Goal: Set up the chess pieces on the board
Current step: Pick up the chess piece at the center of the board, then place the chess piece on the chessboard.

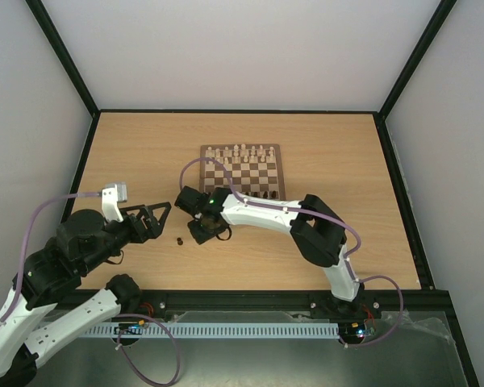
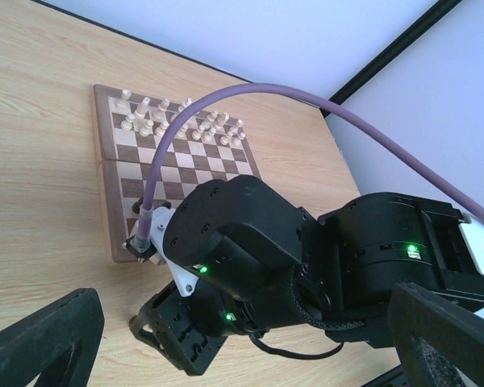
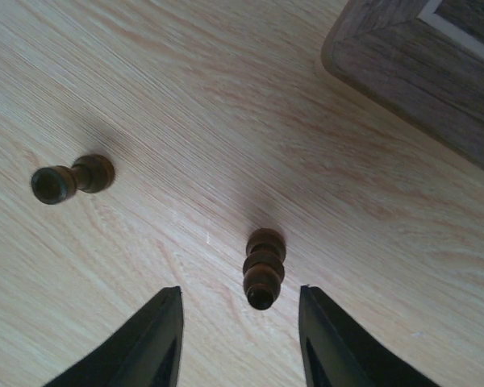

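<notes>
The board (image 1: 268, 172) lies at mid-table with cream chess pieces (image 1: 240, 151) on its far rows and some dark ones (image 1: 256, 193) on its near edge. My right gripper (image 3: 240, 290) points down at the tabletop just off the board's near-left corner (image 3: 403, 68). It is open, its fingers (image 3: 157, 339) on either side of an upright dark brown piece (image 3: 264, 268) with gaps on both sides. Another dark piece (image 3: 71, 178) stands to its left, also visible from above (image 1: 180, 240). My left gripper (image 1: 157, 218) hovers open and empty, left of the right gripper (image 1: 203, 230).
In the left wrist view the right arm's wrist (image 2: 242, 242) and its purple cable (image 2: 323, 101) fill the space ahead of my left fingers (image 2: 40, 339). A black frame rail (image 1: 226, 111) borders the light wood table.
</notes>
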{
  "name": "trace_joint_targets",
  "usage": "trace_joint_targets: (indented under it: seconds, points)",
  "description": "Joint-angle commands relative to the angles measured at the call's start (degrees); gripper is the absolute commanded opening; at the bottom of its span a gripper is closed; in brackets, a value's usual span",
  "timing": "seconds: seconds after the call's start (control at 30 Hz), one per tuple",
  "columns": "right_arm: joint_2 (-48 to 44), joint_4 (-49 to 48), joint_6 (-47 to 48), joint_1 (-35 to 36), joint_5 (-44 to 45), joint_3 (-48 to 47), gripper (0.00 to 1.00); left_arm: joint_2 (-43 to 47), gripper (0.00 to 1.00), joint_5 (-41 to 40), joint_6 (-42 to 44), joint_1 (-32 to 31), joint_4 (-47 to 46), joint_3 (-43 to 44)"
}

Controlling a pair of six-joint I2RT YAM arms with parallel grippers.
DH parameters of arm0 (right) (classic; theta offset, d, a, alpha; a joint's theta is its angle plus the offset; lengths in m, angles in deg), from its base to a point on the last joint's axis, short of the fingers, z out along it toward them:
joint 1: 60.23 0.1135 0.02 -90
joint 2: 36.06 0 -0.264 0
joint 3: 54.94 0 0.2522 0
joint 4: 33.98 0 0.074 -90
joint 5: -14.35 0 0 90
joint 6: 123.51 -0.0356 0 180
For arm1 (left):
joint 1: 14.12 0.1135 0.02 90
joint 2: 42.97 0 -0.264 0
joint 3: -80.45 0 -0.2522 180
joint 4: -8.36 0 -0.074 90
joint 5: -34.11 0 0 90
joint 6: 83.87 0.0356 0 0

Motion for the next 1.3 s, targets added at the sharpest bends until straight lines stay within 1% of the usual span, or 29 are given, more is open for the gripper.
trace_joint_targets:
  seconds: [0.0,0.13,0.2,0.33,0.37,0.43,0.47,0.6,0.93,1.1,1.27]
  points:
    - [2.1,5.4,0.2,0.2,1.7,-2.6,0.34,0.4,0.99,-0.1,1.6,0.0,1.5,1.2]
    - [2.9,6.1,0.1,0.3,1.9,-3.0,0.29,0.7,0.99,-0.4,1.8,0.0,1.6,1.1]
    - [3.3,6.2,0.2,0.3,2.0,-3.1,0.23,0.8,0.99,-0.4,1.8,0.0,1.5,0.9]
    - [4.2,6.5,0.6,0.3,1.9,-3.6,0.17,0.8,0.99,-0.4,2.0,0.0,1.4,0.5]
    - [4.4,6.6,0.7,0.3,1.9,-3.6,0.13,0.8,0.99,-0.4,2.0,0.0,1.3,0.5]
    - [4.3,6.6,0.5,0.3,2.5,-3.5,0.03,0.7,0.99,-0.3,2.1,0.0,1.2,0.4]
    - [3.7,6.4,0.4,0.3,2.9,-3.2,0.02,0.6,0.99,-0.3,2.1,0.0,1.2,0.4]
    - [0.3,7.6,0.4,0.3,4.5,-2.3,0.01,0.6,0.99,-0.5,2.3,0.0,1.0,0.3]
    - [-12.3,12.4,0.5,-0.1,9.5,1.1,0.01,-0.8,0.99,-0.3,2.8,0.0,-0.6,-0.6]
    - [-17.3,14.6,1.7,-2.8,11.1,2.1,0.01,-1.7,0.99,-0.1,2.5,0.0,-1.7,-2.4]
    - [-20.2,16.5,3.5,-7.3,11.7,0.7,0.01,-1.9,0.99,0.7,2.2,0.0,-3.7,-4.2]
